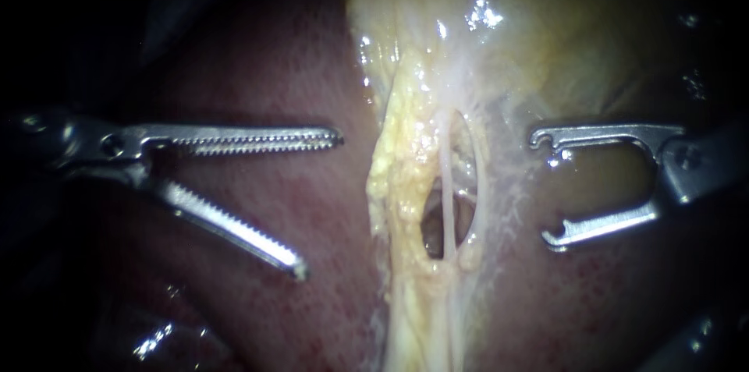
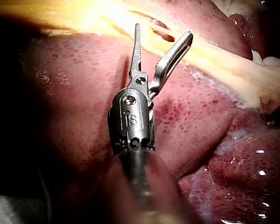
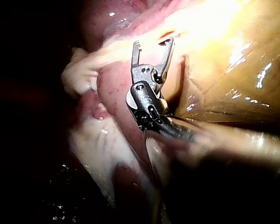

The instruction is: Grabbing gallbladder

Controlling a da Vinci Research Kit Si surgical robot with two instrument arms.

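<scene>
Dark-red mottled liver (image 1: 296,68) behind. Serrated steel left instrument (image 1: 320,203) and slim hooked right instrument (image 1: 540,189) both gaping wide, empty; glistening yellow-tan gallbladder (image 1: 546,44) just beside right jaws, ungripped.

Both pincers are bare metal with a shiny steel look. The left pincer (image 1: 320,203) has rough sawtooth ridges along its inner faces, and the wrist joint (image 2: 130,123) right behind it is a duller, greyer metal with small screws. The right pincer (image 1: 542,189) is smooth and polished, no teeth, just thin bars with little hooked ends. The liver (image 2: 74,93) under the left pincer is wet, glossy and finely speckled. The gallbladder (image 1: 562,52) around the right pincer is a slick tan membrane with bright wet glints. Between the two pincers, the fatty strip (image 1: 398,177) looks lumpy and greasy. The thin tube (image 1: 446,185) beside it is pale, smooth and shiny.
</scene>
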